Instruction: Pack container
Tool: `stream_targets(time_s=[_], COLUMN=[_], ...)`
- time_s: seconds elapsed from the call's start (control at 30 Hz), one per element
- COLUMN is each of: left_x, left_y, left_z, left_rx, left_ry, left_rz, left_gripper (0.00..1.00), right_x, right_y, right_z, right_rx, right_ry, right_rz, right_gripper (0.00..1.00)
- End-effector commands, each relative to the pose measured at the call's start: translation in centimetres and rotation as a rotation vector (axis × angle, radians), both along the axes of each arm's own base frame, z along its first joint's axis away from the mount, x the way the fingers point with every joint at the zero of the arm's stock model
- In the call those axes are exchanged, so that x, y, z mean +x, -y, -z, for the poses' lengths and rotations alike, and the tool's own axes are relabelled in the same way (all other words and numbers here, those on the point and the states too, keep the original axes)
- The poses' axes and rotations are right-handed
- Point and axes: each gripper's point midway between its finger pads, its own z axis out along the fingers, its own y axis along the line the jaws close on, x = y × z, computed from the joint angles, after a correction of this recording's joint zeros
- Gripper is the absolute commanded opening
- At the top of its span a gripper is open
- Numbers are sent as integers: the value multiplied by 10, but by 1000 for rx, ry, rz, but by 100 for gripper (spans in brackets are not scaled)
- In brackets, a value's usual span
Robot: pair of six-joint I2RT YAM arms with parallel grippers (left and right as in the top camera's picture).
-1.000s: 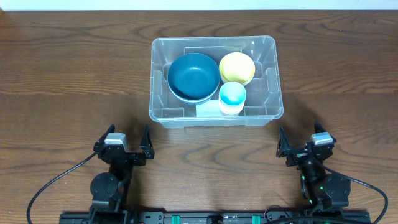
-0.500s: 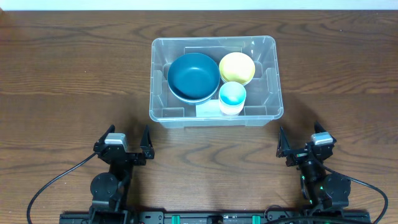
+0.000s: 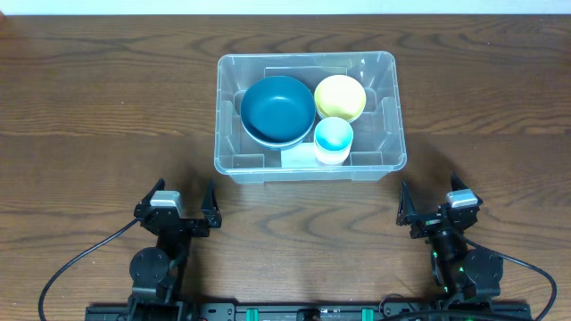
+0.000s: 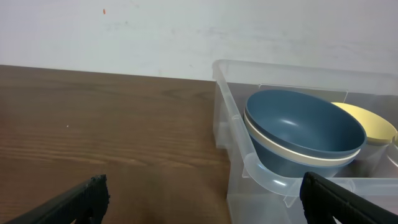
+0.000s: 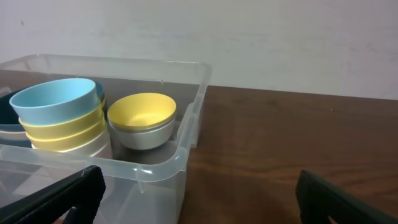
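Left gripper [image 3: 186, 190]: at the near edge of the wooden table [image 3: 107, 107], fingers spread wide apart with nothing between them, well short of the bin.
Container [image 3: 227, 160]: clear plastic bin at the table's middle, far side, standing level, a pale label [image 3: 297, 157] against its near wall.
Dark blue bowl [image 3: 277, 109]: in the bin's left half, nested on a cream bowl [image 4: 292, 151].
Stack of cups [image 3: 334, 138]: near-right inside the bin, light blue on top with yellow ones beneath, just beside the blue bowl.
Yellow bowl [image 3: 340, 95]: far-right inside the bin, seated in a grey bowl [image 5: 144, 138].
Right gripper [image 3: 428, 192]: near edge, fingers parted wide and holding nothing, apart from the bin.
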Motion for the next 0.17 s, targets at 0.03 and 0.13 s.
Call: stream_targets(time_s=[0.03,0.13], left_x=[-1,-1], left_y=[-5,-5], left_z=[16,16], left_rx=[21,21], left_ry=[-48,-48], left_rz=[-23,-23], left_gripper=[98,98], right_x=[0,0], right_y=[5,5], right_z=[1,1], right_rx=[-19,-19], right_ry=[4,4], right_rz=[22,22], right_gripper=[99,99])
